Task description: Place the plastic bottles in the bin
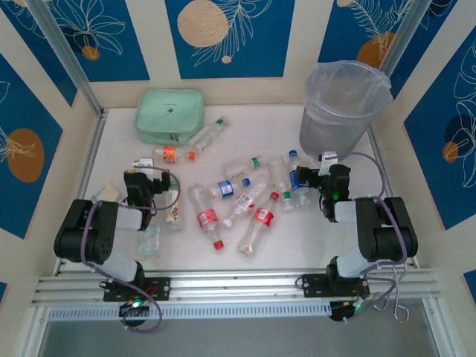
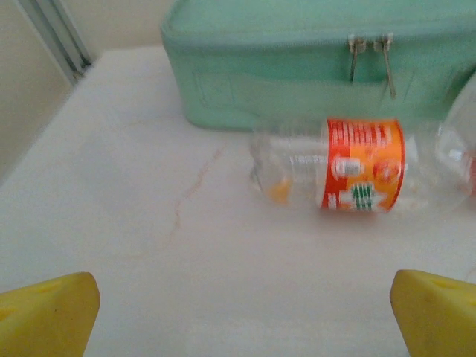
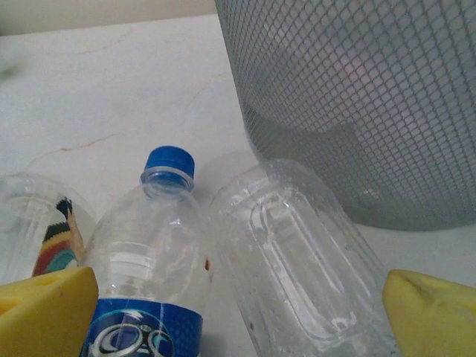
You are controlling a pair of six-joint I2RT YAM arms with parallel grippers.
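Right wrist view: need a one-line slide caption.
Open right gripper facing a blue-capped bottle and a clear bottle lying next to the bin.

In the left wrist view the orange-labelled bottle (image 2: 349, 167) is blurred, its label print unreadable and its right end cut by the edge. In the right wrist view the bin (image 3: 357, 97) runs off the top and right, and the blue-capped bottle (image 3: 149, 253) off the bottom.

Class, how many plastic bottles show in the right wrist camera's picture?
3: blue-capped bottle in the middle, unlabelled bottle right of it by the bin, cropped bottle at the left edge.
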